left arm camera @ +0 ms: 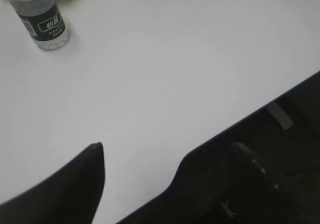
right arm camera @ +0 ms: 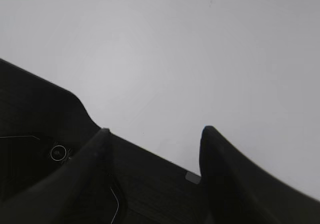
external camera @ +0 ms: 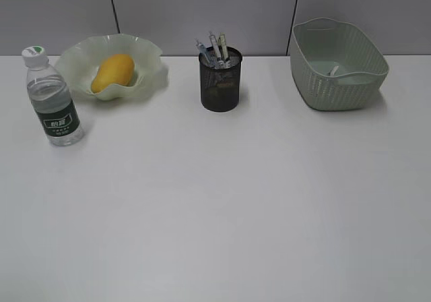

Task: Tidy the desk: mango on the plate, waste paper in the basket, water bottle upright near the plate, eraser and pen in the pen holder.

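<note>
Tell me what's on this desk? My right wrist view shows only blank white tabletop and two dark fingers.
Observer: A mango lies in the ruffled green plate, back left.
Operator: Is there a bottle anywhere?
Observer: Yes, a water bottle stands upright, cap on, just in front of the plate's left edge.
Operator: Anything in the middle?
Observer: Pens stick up out of a black mesh pen holder at the back centre.

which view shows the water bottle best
The exterior view: the water bottle stands upright, whole from cap to base, beside the plate. The left wrist view crops off its cap at the frame's top corner. The right wrist view doesn't show it.
</note>
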Controlling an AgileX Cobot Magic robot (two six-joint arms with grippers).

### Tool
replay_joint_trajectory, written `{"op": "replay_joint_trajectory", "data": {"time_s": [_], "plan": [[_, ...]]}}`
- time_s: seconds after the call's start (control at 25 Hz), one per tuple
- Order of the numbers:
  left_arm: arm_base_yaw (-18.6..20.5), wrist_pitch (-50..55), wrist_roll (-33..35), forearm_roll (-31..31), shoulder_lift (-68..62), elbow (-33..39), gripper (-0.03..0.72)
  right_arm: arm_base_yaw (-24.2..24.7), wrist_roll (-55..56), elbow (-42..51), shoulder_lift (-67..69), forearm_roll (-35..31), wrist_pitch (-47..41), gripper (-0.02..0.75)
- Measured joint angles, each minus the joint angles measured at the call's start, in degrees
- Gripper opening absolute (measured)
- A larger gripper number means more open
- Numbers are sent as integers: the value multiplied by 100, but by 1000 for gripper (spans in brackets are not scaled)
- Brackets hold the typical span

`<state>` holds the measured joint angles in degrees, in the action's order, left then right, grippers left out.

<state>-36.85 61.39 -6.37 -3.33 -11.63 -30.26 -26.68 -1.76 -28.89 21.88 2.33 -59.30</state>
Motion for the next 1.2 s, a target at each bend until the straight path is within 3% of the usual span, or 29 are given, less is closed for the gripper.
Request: {"op": "replay_joint_trajectory", "data": {"time_s": [0.44,0.68,0.92,1.2], "plan": [[7,-6,0,0,0,0,506,0,-6,0,0,-6,0,442],[298,-6,0,0,18,0,463,0,-12,0,0,-6,0,442],[1212,-12,0,0,201,6,424,347,-12,0,-20,-17,0,442],[2633,-12,0,0,232,6,414,1426,-12,0,-593,-19,-4,442]]}}
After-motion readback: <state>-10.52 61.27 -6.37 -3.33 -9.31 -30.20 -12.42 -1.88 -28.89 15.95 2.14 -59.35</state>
